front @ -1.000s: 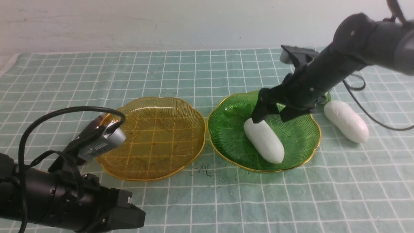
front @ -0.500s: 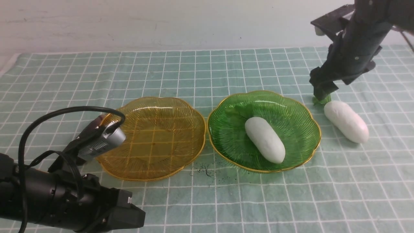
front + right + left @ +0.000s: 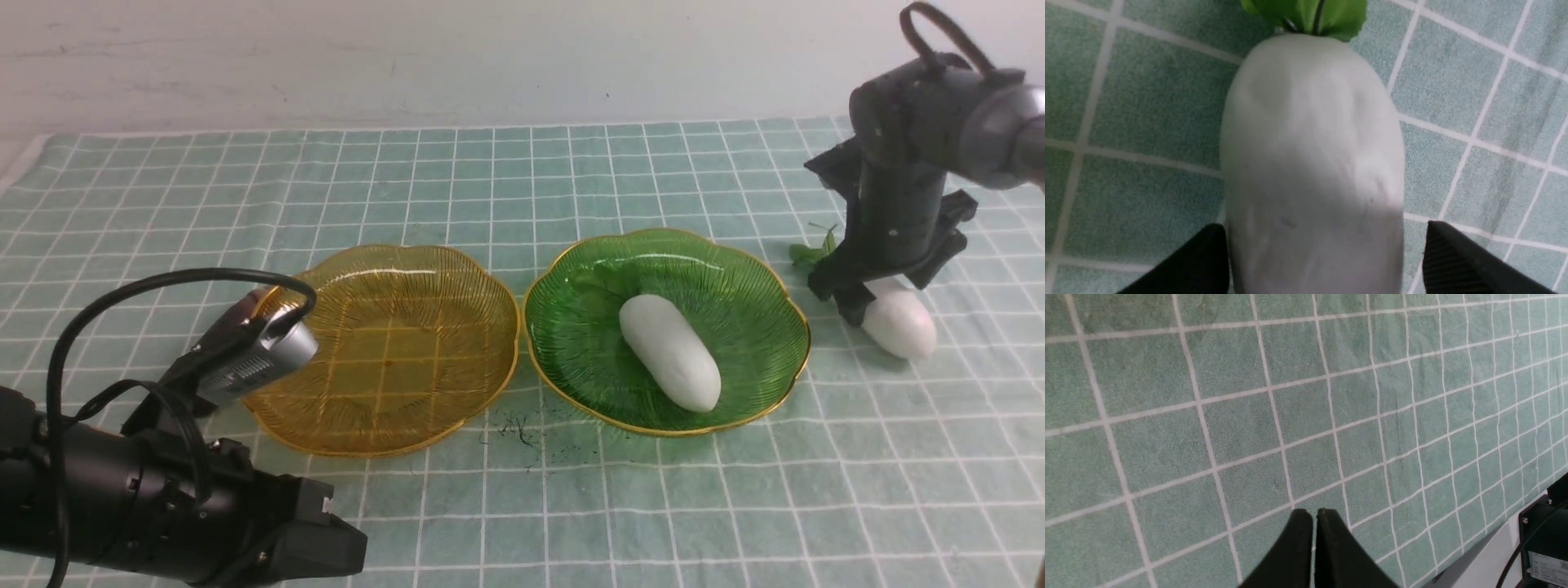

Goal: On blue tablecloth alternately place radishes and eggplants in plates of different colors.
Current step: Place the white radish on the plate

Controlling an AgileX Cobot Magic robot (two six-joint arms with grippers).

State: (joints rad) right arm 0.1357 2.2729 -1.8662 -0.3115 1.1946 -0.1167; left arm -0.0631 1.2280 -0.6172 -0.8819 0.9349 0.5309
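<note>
The right gripper [image 3: 886,296] is lowered over a white radish [image 3: 904,328] that lies on the blue tablecloth [image 3: 490,180], just right of the green plate [image 3: 571,359]. Its jaws stand open on either side of the radish, with a gap visible on one side. A second radish [image 3: 669,353] lies slantwise inside the green plate. The yellow plate [image 3: 392,351] sits just left of the green one. The left gripper [image 3: 1314,516] is closed on nothing, low over the cloth at the desk's near left.

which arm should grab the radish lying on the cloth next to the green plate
Right. The right gripper, open, straddles that radish beside the green plate. The left gripper is shut, low at the near left, beyond the yellow plate from it.
</note>
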